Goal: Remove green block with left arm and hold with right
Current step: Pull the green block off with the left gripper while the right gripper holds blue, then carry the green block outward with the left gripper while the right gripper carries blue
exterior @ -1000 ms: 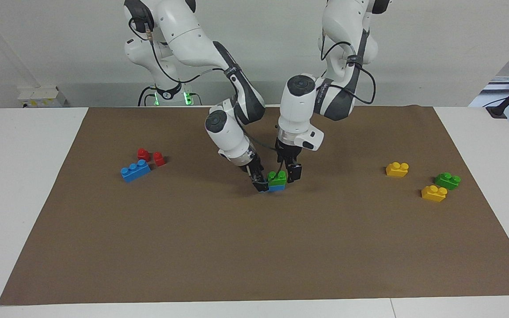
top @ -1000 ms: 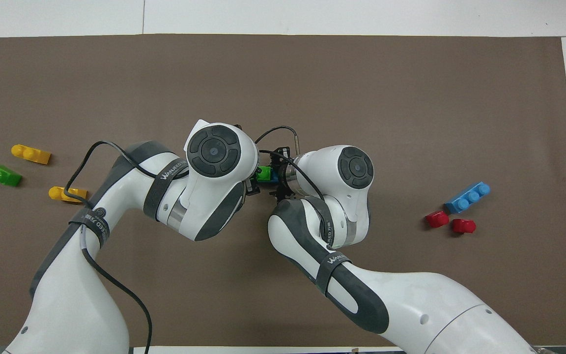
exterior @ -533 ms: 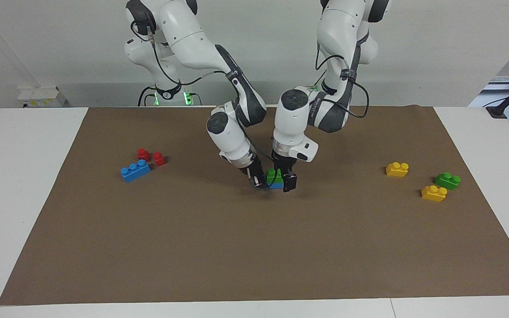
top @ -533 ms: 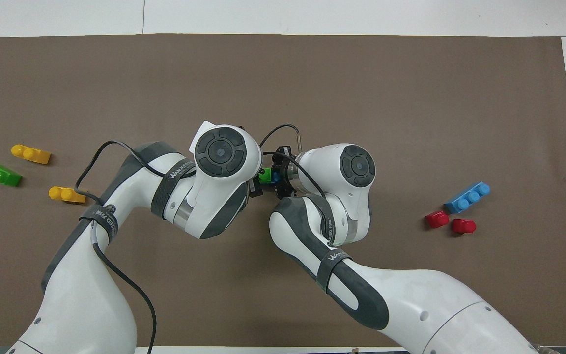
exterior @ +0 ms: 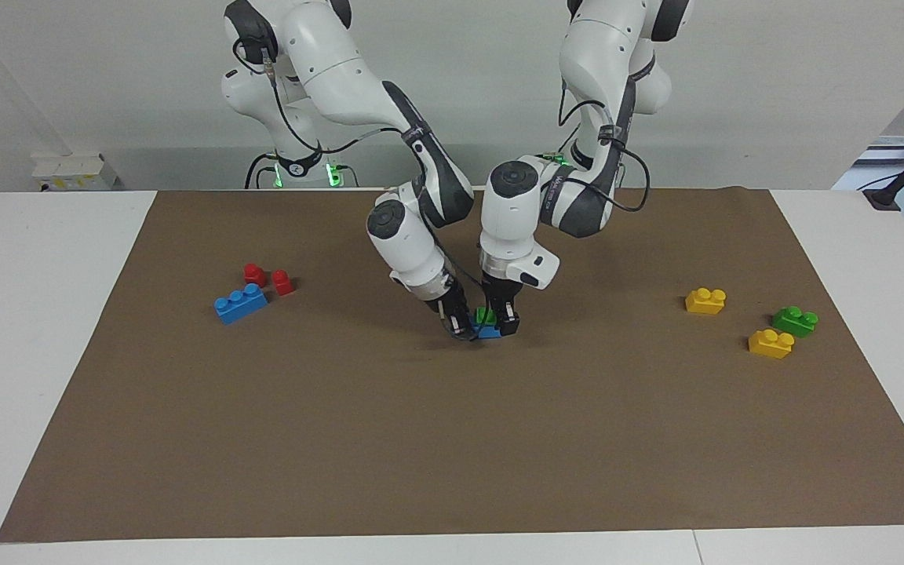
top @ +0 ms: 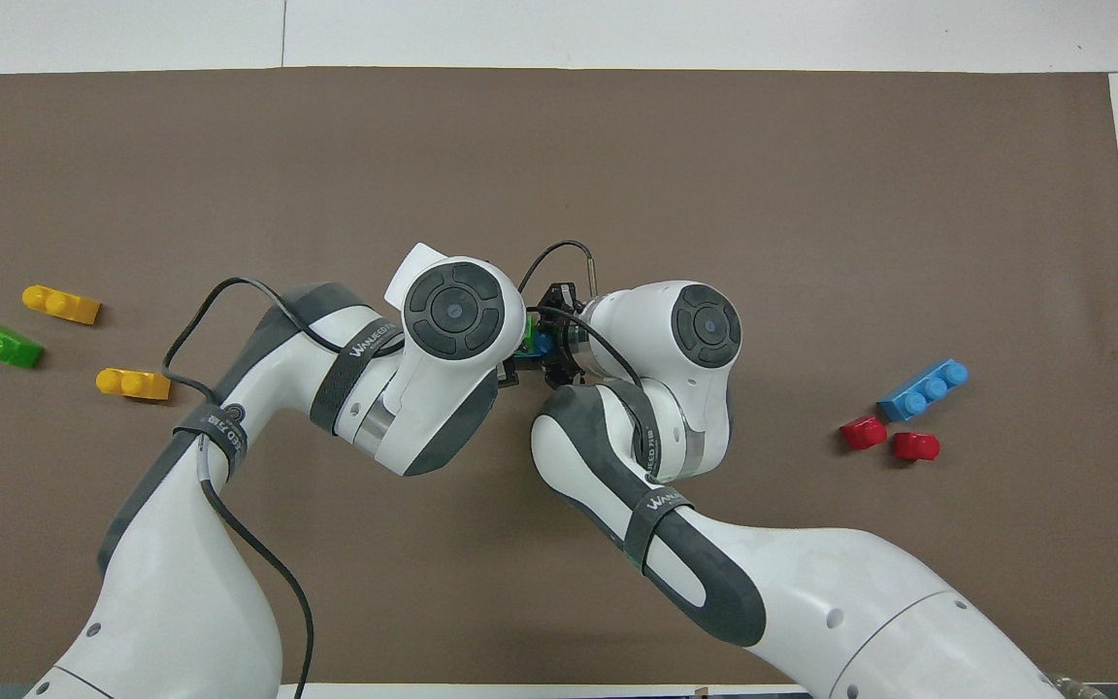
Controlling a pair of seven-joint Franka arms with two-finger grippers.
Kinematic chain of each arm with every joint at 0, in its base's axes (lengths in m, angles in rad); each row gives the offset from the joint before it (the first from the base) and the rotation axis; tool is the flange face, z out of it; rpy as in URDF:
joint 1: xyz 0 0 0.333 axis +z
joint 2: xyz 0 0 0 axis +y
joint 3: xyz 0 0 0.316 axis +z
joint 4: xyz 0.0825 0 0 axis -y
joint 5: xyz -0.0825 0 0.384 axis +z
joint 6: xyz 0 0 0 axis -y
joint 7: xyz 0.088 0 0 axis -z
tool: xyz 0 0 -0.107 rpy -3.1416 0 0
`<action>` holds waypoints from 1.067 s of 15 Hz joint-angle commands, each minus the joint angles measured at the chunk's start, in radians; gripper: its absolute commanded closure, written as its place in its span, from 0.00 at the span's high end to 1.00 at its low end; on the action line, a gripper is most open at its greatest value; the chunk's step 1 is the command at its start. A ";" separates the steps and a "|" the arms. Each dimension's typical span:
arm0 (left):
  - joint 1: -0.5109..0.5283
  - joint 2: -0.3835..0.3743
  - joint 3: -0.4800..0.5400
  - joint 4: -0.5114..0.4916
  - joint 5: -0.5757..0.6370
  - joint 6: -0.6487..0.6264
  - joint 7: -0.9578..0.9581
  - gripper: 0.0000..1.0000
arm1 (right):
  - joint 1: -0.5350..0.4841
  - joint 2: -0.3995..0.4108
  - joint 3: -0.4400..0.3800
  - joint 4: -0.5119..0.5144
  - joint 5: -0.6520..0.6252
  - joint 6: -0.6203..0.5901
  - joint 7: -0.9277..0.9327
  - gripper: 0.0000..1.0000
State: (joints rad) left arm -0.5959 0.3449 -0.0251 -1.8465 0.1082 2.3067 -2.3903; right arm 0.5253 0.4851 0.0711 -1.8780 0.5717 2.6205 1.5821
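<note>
At the middle of the brown-covered bench, the small bright-green two-stud plastic brick sits on a blue plastic brick; both are mostly hidden. The left tool is down over the green brick, and whether it is clamped cannot be told. The right tool grips the blue brick's end. In the overhead view the wrists cover nearly everything there.

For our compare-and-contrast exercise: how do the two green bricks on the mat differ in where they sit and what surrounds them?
The green block at the mat's middle sits stacked on a blue brick; the second green brick lies directly on the mat.

The green block has the left gripper and right gripper at its sides; the second green brick lies untouched beside two yellow bricks.

Both are bright green.
</note>
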 commanded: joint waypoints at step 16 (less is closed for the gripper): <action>0.213 -0.194 0.011 -0.003 -0.019 -0.194 0.308 0.00 | -0.085 -0.009 -0.008 0.051 -0.065 -0.083 -0.176 0.00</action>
State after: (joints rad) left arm -0.4577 0.1837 -0.0081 -1.8367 0.1122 2.1348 -2.1779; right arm 0.5081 0.4844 0.0612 -1.8621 0.5526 2.6062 1.5079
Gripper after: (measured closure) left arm 0.722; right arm 0.634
